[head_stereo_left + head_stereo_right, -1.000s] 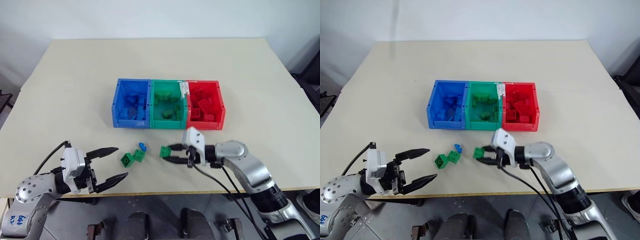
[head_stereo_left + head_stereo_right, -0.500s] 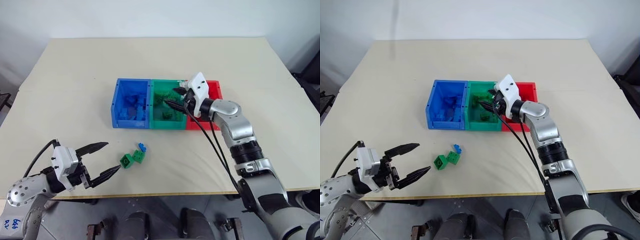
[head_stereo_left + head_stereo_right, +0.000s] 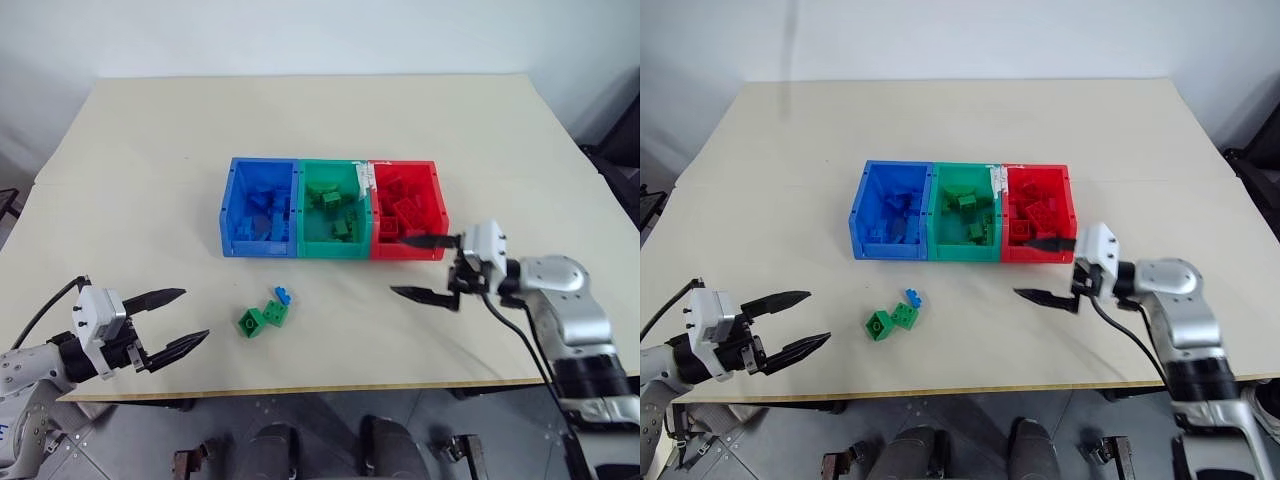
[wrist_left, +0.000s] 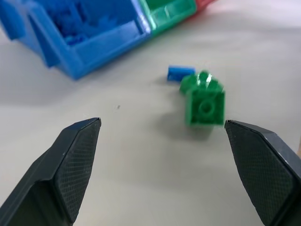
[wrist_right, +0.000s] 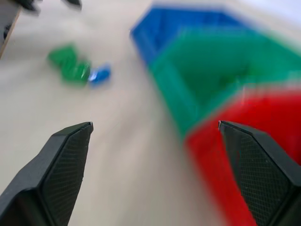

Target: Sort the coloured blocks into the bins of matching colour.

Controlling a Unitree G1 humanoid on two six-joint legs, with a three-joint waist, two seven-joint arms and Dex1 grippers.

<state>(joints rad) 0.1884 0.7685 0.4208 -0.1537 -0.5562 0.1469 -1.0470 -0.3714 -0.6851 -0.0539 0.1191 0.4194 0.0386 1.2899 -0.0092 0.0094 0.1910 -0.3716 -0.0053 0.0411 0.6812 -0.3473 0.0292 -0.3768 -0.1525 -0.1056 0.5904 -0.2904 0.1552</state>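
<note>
Three joined bins stand mid-table: blue (image 3: 258, 248), green (image 3: 335, 250) and red (image 3: 405, 252), each holding blocks of its own colour. In front of the blue bin, two green blocks (image 3: 252, 321) (image 3: 275, 311) and a tiny blue block (image 3: 284, 294) lie loose on the table. My left gripper (image 3: 192, 314) is open and empty near the front left edge, pointing at these blocks (image 4: 205, 101) from a short way off. My right gripper (image 3: 398, 265) is open and empty, level, just in front of the red bin.
The beige table (image 3: 150, 150) is wide and bare around the bins. Its front edge (image 3: 330, 385) runs just below both grippers. A dark object (image 3: 625, 150) stands beyond the table's right edge.
My right gripper carried a green block from the table to the green bin, opened, and swung back right, empty. My left gripper drifted left, still open.
</note>
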